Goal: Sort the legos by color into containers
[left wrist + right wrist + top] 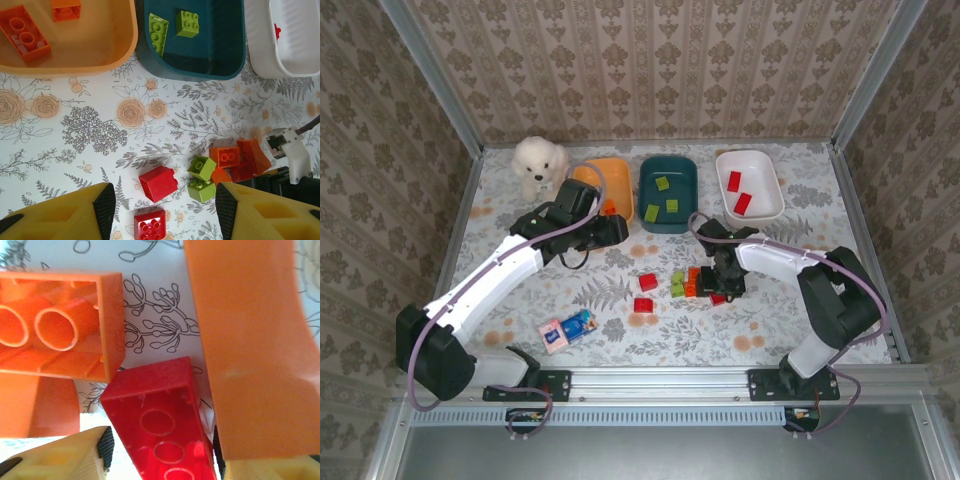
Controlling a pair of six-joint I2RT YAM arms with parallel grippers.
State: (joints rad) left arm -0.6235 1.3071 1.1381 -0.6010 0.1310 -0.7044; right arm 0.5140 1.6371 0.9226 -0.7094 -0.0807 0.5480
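Right wrist view has you right over the pile; your right fingers (55, 460) bracket a red brick (160, 420) on the counter (160, 325), one pad against it, a sliver showing at the other, so I cannot tell whether the pinch is made; orange bricks (55, 335) crowd it on both sides, which is likely why you came straight down. By colour it belongs in the white tub (760, 212), where two reds already lie; greens sit in the teal tub (645, 195), oranges in the orange tub (100, 65). Your left fingers (55, 215) hang spread and empty near the orange tub, above the loose bricks (202, 175) mid-counter, apart from the right arm's work.
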